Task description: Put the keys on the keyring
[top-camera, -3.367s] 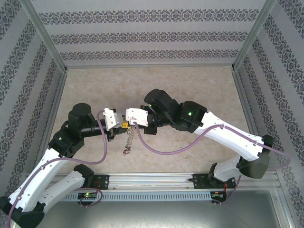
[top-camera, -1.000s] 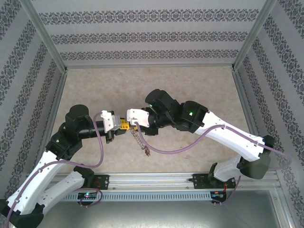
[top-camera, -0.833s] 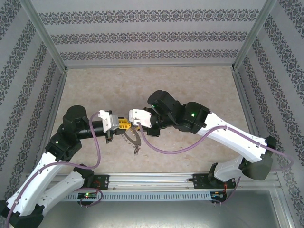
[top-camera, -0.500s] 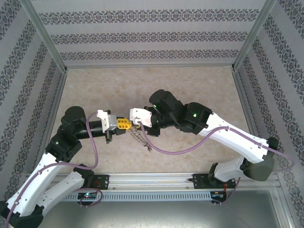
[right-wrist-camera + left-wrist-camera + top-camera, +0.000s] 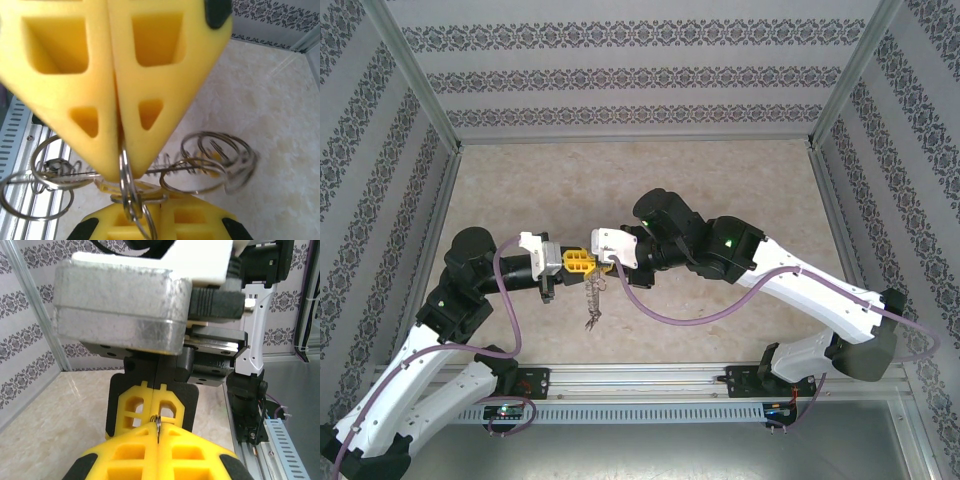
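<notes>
My left hand and right hand both clench the thin grey metal keyring. It looks light, stiff and slippery, best pinched at its rim.

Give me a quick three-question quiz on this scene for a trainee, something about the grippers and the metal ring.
1. True or false: the left gripper stands open.
2. Where is the chain of rings? A, lying flat by the back wall; B, hanging beneath the spot where the two grippers meet; C, draped over the right arm's cable.
3. Fill in: the right gripper is shut on the thin metal ____.
Key: 1 false, its fingers are pressed together; 2 B; 3 keyring.
</notes>
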Available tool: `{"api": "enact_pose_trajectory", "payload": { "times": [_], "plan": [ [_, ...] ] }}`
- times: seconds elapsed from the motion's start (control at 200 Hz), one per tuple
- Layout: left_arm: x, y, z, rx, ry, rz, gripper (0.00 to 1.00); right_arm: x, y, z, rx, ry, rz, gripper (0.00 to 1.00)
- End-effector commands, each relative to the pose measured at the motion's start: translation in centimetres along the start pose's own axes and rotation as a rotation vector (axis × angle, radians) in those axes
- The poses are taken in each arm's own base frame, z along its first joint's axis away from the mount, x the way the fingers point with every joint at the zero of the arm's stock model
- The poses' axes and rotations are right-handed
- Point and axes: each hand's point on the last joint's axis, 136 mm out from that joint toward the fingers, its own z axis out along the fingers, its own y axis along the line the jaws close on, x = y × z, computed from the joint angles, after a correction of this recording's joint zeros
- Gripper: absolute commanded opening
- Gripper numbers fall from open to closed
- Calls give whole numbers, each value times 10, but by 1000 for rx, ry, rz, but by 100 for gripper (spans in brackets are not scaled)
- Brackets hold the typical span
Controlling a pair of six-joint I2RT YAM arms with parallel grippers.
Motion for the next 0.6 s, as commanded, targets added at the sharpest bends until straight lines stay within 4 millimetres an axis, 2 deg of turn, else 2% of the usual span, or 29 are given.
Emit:
{"api": "enact_pose_trajectory", "payload": {
  "times": [0.0, 0.06, 0.115, 0.21, 0.48, 0.595],
  "plan": [
    [-20, -5, -4, 10, -72, 58, 0, -3, 2, 0, -14, -21, 29, 0],
    [-19, -6, -5, 6, -69, 61, 0, -1, 4, -5, -2, -35, 41, 0],
    [-18, -5, -5, 6, -62, 60, 0, 1, 4, -10, 18, -53, 45, 13],
    [-17, -6, -4, 15, -57, 59, 0, 2, 4, -22, 60, -96, 56, 26],
    [-21, -10, -5, 32, -73, 61, 0, -24, 8, -49, 39, -283, 68, 35],
    [-24, -13, -7, 44, -84, 62, 0, -34, 7, -53, 21, -333, 63, 37]
  ]
}}
